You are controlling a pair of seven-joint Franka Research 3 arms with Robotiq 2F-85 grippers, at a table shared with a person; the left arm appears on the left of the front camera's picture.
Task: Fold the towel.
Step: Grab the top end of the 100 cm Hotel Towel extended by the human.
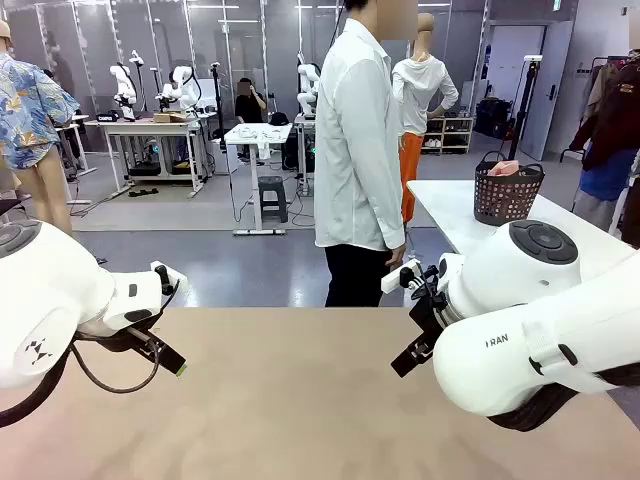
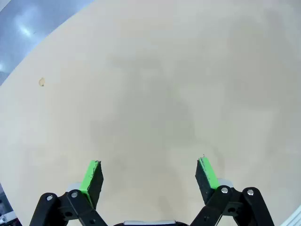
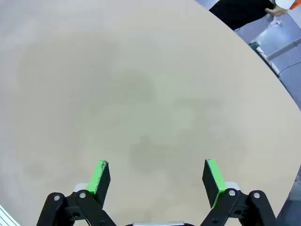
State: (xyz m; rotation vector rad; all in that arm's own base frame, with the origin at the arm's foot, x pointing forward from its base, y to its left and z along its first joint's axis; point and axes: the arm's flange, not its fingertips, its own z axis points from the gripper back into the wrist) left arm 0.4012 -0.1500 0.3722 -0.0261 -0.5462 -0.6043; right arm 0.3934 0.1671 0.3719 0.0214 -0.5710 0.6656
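The left gripper [image 2: 150, 170] and the right gripper [image 3: 155, 172] both hang with jaws wide apart over the tan table [image 1: 300, 400]. The likely trouble is the person [image 1: 358, 150] at the far edge reaching in to spread cloth while the arms sit low, so that a hand or a fold catches on the fingers. At far right, the dark openwork basket [image 1: 507, 195] on the white side table [image 1: 445, 210] holds a salmon-pink bundle, probably the towel [image 1: 503, 168], well apart from both grippers.

Bright, even overhead light; wrist views bulge at edges.
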